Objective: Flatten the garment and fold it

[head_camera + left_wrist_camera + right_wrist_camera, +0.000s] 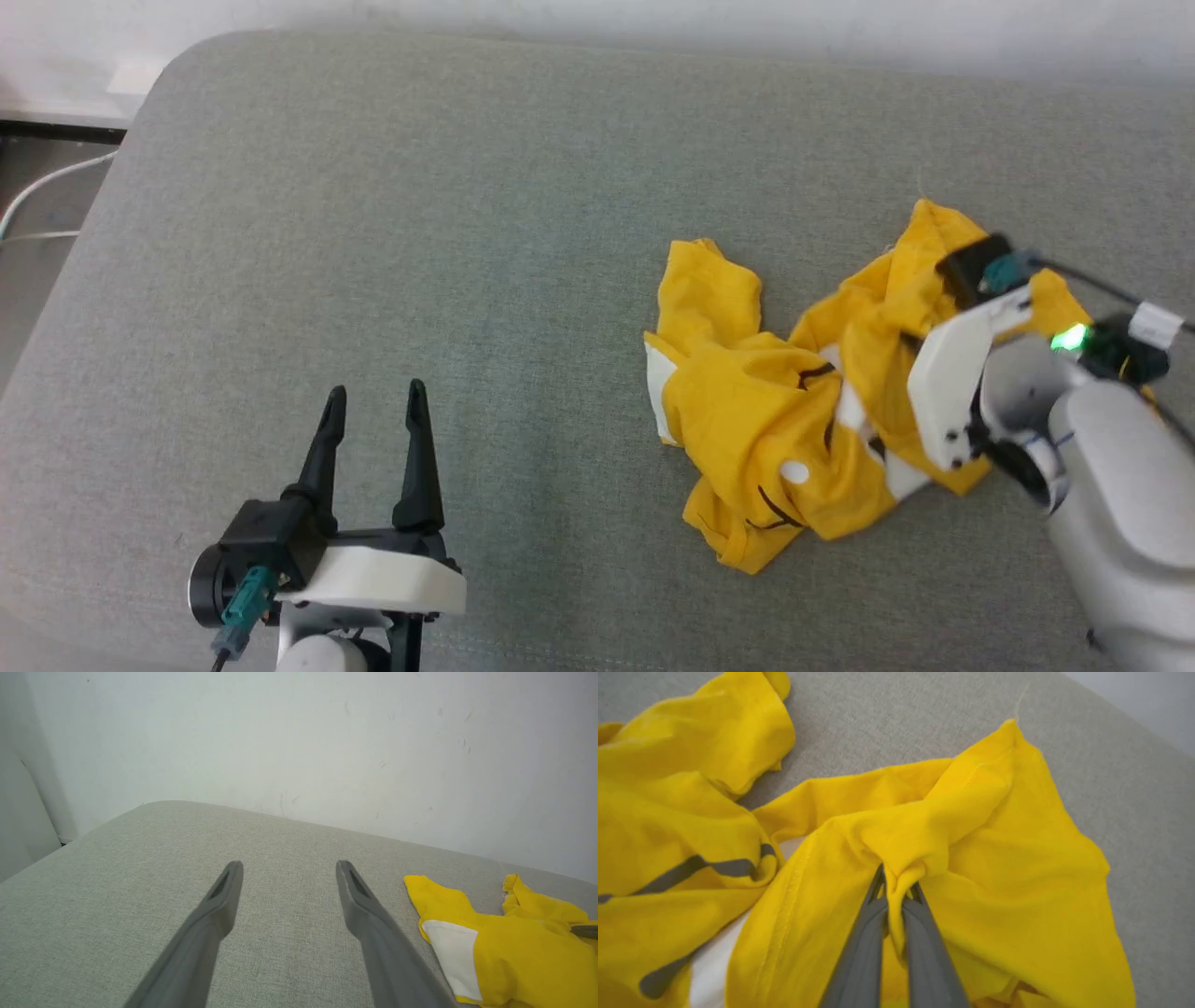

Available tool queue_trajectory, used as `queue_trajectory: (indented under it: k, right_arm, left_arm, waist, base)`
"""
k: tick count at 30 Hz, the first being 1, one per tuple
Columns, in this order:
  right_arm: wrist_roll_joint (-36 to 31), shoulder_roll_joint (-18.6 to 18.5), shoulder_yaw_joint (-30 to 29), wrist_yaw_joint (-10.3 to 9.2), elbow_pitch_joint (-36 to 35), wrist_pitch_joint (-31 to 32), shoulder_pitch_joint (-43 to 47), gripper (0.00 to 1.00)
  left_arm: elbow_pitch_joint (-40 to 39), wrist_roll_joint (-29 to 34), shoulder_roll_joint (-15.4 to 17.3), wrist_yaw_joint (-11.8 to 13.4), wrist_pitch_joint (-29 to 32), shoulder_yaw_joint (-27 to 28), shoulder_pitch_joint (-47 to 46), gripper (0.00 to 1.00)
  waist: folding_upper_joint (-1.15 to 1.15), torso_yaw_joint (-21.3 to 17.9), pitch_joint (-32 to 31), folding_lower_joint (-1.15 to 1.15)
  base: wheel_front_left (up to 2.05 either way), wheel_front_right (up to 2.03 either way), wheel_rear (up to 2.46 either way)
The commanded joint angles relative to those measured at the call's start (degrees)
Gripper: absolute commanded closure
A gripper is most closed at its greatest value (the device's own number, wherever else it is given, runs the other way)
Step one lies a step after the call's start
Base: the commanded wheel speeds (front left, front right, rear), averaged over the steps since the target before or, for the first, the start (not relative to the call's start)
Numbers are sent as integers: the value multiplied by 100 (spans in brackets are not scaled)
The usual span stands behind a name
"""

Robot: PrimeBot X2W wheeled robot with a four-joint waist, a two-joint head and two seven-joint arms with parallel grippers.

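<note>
shirt (794,401): crumpled heap on right side of grey cushion (467,233) | right gripper (896,884): jaws clenched on a pinch of its yellow fabric | left gripper (375,388): jaws released, chilling well off to the left of shirt

Garment (747,411) thin matt creased cloth, seat (467,233) rough woven fabric, left claw (289,864) smooth matt plastic.

Bare grey cushion (448,233) left of bunched garment (747,411), wall (327,742) behind
</note>
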Motion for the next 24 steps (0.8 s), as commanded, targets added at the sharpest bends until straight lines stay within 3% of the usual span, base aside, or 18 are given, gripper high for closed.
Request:
queue_trajectory:
  k: [1, 8, 14, 19, 20, 21, 22, 24]
  right_arm:
    - [8, -45, -40, -11, -49, -188, -254, 100]
    - [-351, -493, -520, -11, -54, -934, -794, 100]
    - [-1027, -1017, -1405, -11, 326, -1327, -457, 100]
    - [-1493, -983, -2051, -11, 760, -1542, 43, 100]
    - [-1553, -905, -2174, -11, 839, -1570, 107, 75]
    - [-1606, -816, -2267, -11, 893, -1601, 152, 34]
    - [-1640, -718, -2341, -11, 926, -1641, 175, 0]
    - [-1684, -534, -2395, -11, 925, -1731, 180, 0]
  left_arm:
    - [2, 10, -8, -7, -27, 19, -54, 0]
    - [8, 5, -8, -17, -27, -6, -47, 0]
    - [7, 48, -8, -48, -27, -25, -17, 0]
    - [25, 96, -8, -89, -27, 27, 15, 0]
    - [31, 103, -8, -98, -27, 33, 16, 0]
    - [36, 109, -8, -105, -27, 38, 18, 0]
    - [41, 116, -8, -108, -27, 43, 19, 0]
    - [51, 143, -8, -118, -27, 51, 27, 0]
  waist:
    - [0, -64, -51, 0]
    - [0, -139, -122, 0]
    - [0, -41, -101, 0]
    - [0, 21, -68, 0]
    - [0, 25, -69, 0]
    - [0, 26, -73, 0]
    - [0, 21, -81, 0]
    - [0, -5, -117, 0]
  base:
    - [0, 0, 0]
    - [0, 0, 0]
    - [0, 0, 0]
    - [0, 0, 0]
    - [0, 0, 0]
    - [0, 0, 0]
    - [0, 0, 0]
    - [0, 0, 0]
